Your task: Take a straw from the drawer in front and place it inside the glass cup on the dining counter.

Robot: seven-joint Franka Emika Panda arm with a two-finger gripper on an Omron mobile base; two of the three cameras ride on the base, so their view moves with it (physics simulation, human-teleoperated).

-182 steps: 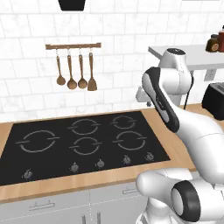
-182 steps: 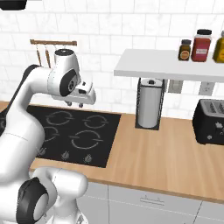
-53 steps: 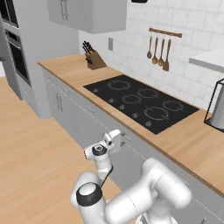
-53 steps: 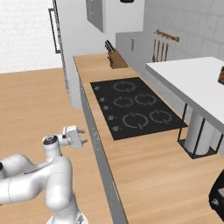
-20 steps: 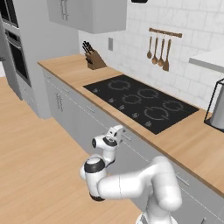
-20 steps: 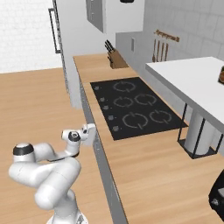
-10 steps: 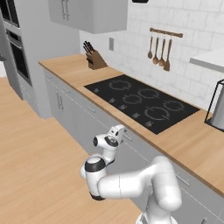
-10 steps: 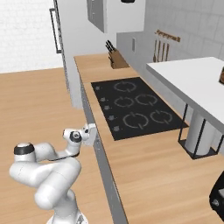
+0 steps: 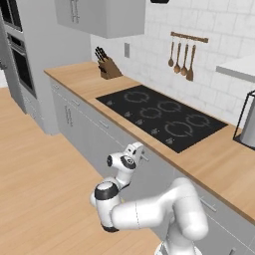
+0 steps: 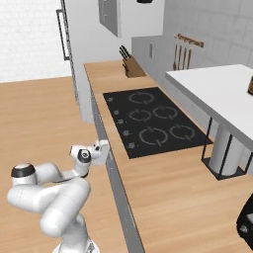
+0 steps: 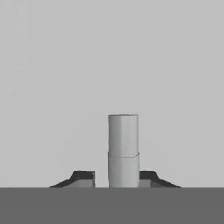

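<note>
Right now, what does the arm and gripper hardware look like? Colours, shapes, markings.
The arm is glossy white with fat, rounded link shells and dark joint caps; one black disc shows at its near joint, another dark round cap by the wrist. The gripper is a small white block with two short dark finger tips, wedge-shaped. No cables, logos or markings can be made out.

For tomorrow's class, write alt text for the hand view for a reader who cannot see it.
The pincer has its two dark fingertips on either side of a grey metal bar handle, against the drawer's flat light-grey front.
</note>
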